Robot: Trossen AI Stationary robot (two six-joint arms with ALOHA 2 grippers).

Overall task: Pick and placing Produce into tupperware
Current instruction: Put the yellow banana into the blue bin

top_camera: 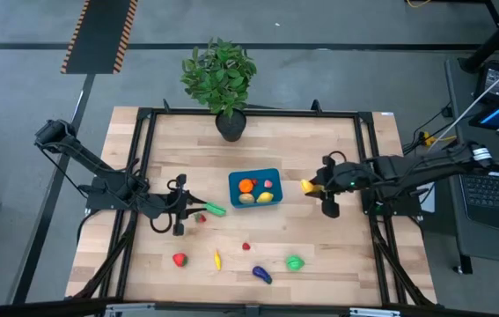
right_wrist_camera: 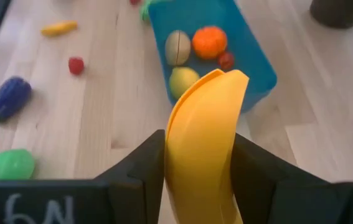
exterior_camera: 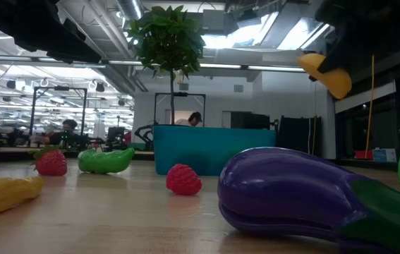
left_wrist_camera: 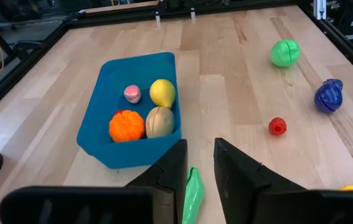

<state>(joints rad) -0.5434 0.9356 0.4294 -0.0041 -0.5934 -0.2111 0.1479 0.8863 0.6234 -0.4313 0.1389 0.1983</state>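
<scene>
The shallow teal-blue plastic tupperware already holds 5 toy pieces. Just right of it, the right gripper pinches a yellow plastic banana, raised for dropping in. Left of it, the left gripper hangs empty near a green toy pepper.

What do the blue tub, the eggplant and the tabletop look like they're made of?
Tub: likely moulded plastic, smooth with a dull sheen and rounded corners. Eggplant: probably hard glossy plastic, with ceiling lights mirrored on its purple skin. Tabletop: looks like pale wood planks, matte, with visible grain and seams.
</scene>
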